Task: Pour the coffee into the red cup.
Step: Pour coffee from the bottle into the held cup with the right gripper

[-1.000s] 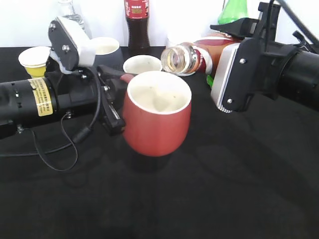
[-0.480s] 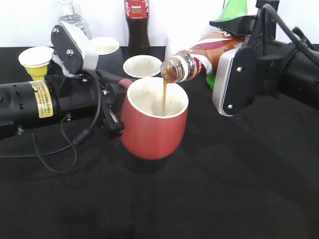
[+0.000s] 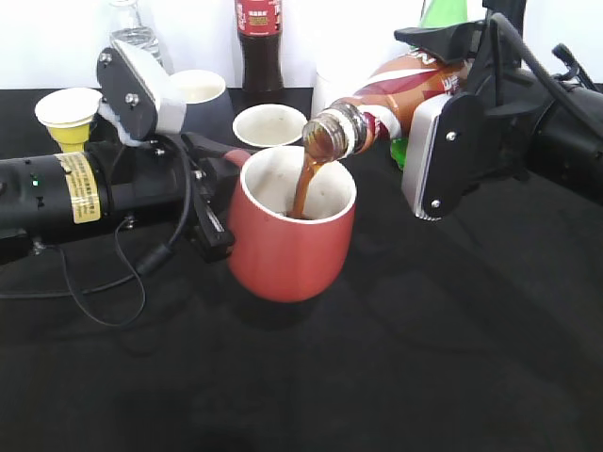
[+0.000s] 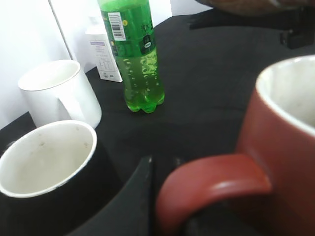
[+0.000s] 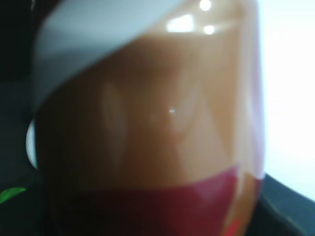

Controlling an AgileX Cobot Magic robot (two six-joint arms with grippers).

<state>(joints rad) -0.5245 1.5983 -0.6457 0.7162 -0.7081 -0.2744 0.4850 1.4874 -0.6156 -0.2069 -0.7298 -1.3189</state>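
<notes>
The red cup [image 3: 283,250] is held well above the black table by its handle [image 4: 206,184], on which my left gripper [image 3: 209,202] is shut. My right gripper [image 3: 443,56] is shut on the coffee bottle [image 3: 396,94], which is tilted mouth-down to the left over the cup. A brown stream of coffee [image 3: 303,184] runs from the bottle's mouth into the cup. In the right wrist view the bottle's brown-and-red label [image 5: 147,137] fills the frame, blurred. The fingertips are hidden there.
A yellow paper cup [image 3: 64,115], a dark mug with white inside [image 3: 198,89], another white-rimmed cup [image 3: 267,124], a tall cola bottle [image 3: 259,47] and a green soda bottle [image 4: 134,54] stand behind. A white mug [image 4: 59,93] and a small carton [image 4: 106,59] show in the left wrist view.
The bottle tipped further over the cup. No coffee flowed a second ago; then a thin stream started, and now it is thicker. The cup moved slightly left.
</notes>
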